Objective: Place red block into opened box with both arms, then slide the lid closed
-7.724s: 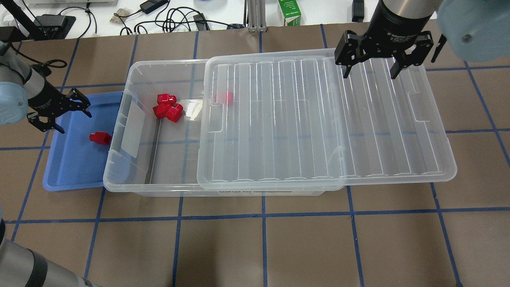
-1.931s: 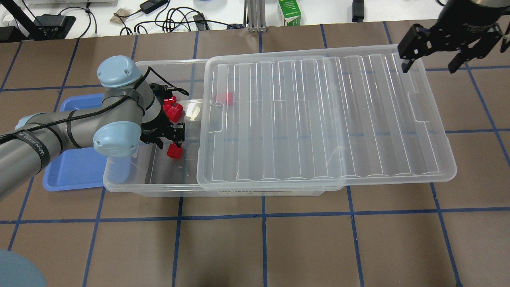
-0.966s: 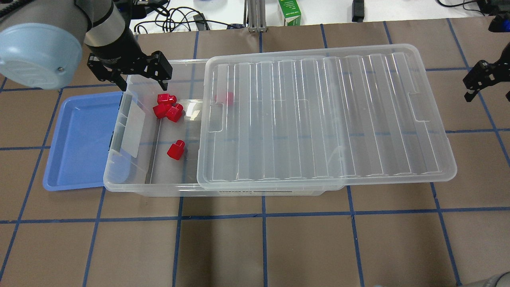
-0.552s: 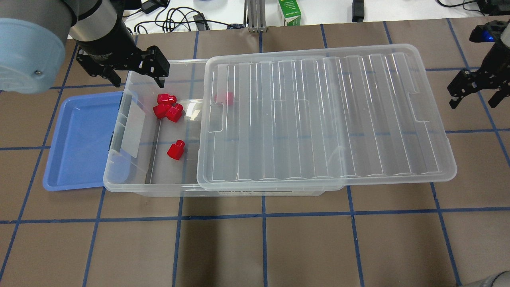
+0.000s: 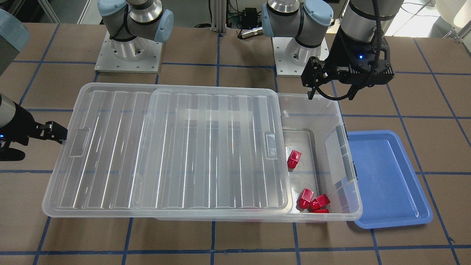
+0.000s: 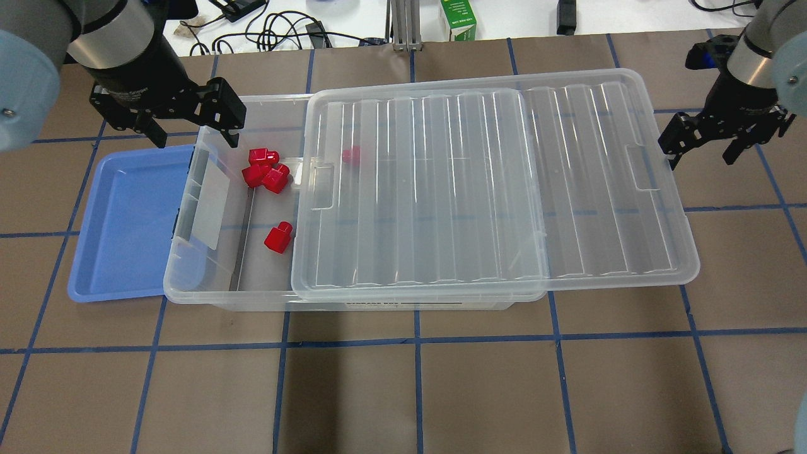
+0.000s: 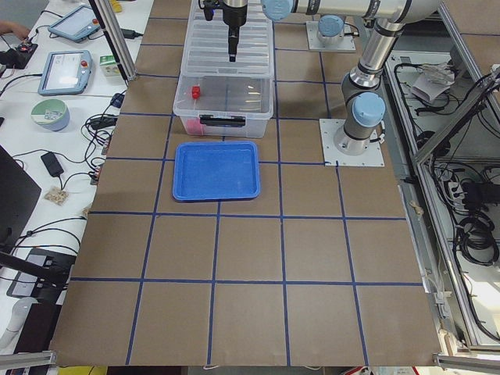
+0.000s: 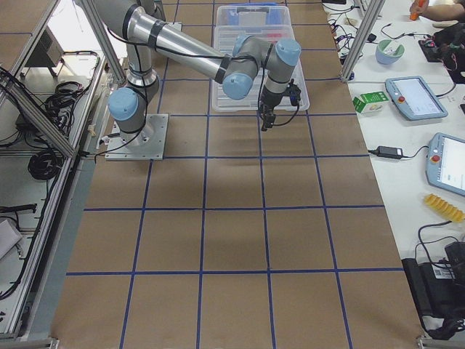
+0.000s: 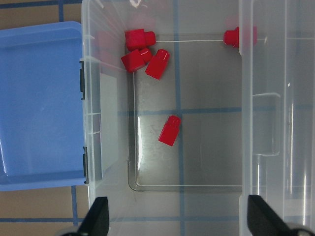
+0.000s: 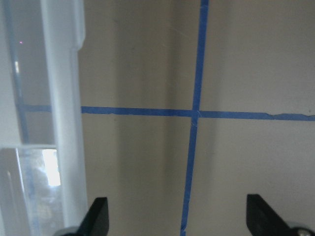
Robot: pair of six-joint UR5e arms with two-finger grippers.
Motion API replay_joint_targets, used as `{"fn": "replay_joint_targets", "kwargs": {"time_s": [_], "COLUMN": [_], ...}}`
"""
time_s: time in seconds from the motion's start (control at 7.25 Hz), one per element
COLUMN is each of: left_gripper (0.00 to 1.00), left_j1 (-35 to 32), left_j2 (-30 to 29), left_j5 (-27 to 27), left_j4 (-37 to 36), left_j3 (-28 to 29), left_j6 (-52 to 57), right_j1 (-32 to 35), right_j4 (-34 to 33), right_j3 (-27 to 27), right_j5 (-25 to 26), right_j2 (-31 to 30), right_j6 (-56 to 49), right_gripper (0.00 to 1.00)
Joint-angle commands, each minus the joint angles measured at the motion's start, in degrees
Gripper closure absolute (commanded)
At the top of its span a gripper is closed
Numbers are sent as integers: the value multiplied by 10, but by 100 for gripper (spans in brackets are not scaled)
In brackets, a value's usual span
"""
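1. The box [image 6: 220, 301] stands lengthwise on the brown desk [image 6: 416, 391], which is crossed by a grid of blue tape.
2. The lid [image 6: 492, 189] lies flat on the box's rim, pushed off toward the robot's right. Its right end overhangs the desk past the box, and the left end of the box is uncovered.
3. The red block [image 6: 278, 237] lies alone on the floor of the box in the uncovered part. It is near the lid's left edge and apart from the other red pieces.
4. A cluster of three [image 6: 265, 170] red blocks lies huddled together in the uncovered part, closer to the box's left end wall.
5. A fifth red piece [image 6: 350, 155] shows faintly through the lid, just under its left edge.
6. A blue tray [image 6: 126, 221] lies on the desk against the left end of the box.
7. The left claw [image 6: 194, 129] hangs high above the uncovered end of the box with its fingers spread wide and nothing between them. Its wrist camera looks straight down on the red block [image 9: 170, 130] and the tray.
8. The right claw [image 6: 701, 151] is well above the desk at the lid's overhanging right end. It is also spread wide and holds nothing.
9. One finger of the right claw is just beside the lid's short edge. The pictures do not settle whether it touches the plastic.
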State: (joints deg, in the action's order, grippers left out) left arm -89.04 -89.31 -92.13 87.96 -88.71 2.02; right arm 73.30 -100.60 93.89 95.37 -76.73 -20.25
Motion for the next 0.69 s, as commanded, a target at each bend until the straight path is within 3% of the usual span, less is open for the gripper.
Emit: {"fn": "replay_joint_targets", "kwargs": {"time_s": [0.0, 0.55], "left_gripper": [0, 0], "left_j1": [2, 2], "left_j2": [1, 1], "left_j5": [-1, -4], "left_j4": [-1, 0], "left_j3": [3, 7], "left_j6": [-1, 0], "right_j1": [57, 135], "right_j4": [-1, -26], "right_j3": [-5, -5], "right_j5": [1, -7], "right_j2": [1, 1], "right_j6": [28, 79], "right_gripper": [0, 0]}}
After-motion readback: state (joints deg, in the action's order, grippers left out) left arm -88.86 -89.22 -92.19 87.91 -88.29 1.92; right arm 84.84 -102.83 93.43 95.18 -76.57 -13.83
